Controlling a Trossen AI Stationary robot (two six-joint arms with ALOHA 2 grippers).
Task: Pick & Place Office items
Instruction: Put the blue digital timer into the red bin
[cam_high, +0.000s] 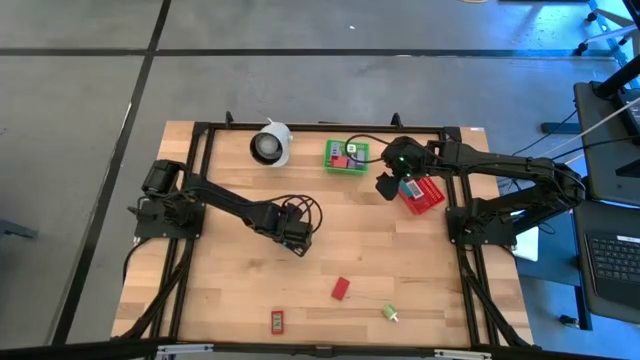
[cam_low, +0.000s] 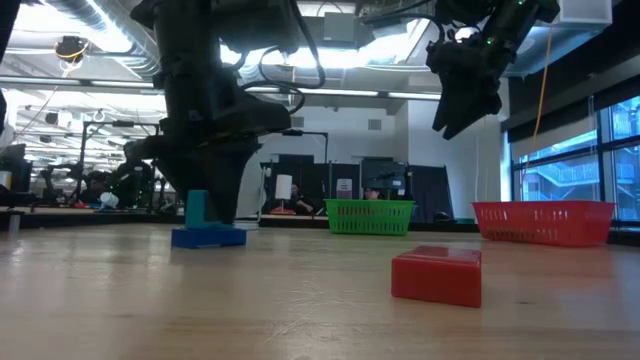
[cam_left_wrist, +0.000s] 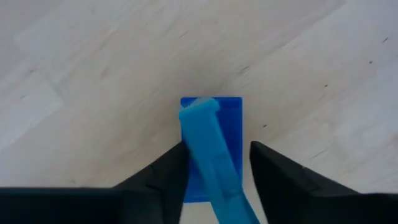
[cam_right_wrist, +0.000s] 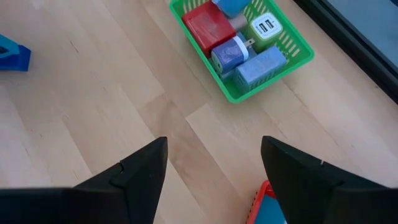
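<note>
From above, you see the left gripper (cam_high: 297, 237) low over the middle of the worktop (cam_high: 400, 270), its jaws hidden by the wrist, while the right gripper (cam_high: 388, 186) hangs at about two o'clock from the worktop's centre, between the green basket (cam_high: 346, 157) and the red basket (cam_high: 422, 194). A white roll (cam_high: 270, 144) stands toward eleven o'clock, and three loose items lie near the six o'clock edge: a red block (cam_high: 341, 289), a small red packet (cam_high: 277, 321) and a green piece (cam_high: 389, 313). At worktop level, you find the left gripper (cam_low: 215, 205) down on a light-blue piece (cam_low: 207, 228) atop a dark blue one that rests on the wood, and the right gripper (cam_low: 462, 105) raised well clear, with the red block (cam_low: 437, 274) nearest the camera. Through the left wrist camera, the light-blue piece (cam_left_wrist: 212, 146) sits between the jaws, which stand narrow around it; you cannot tell whether they press it yet. Through the right wrist camera, the jaws stand wide with nothing between them, and the green basket (cam_right_wrist: 287, 46) holds red, blue and white items.
</note>
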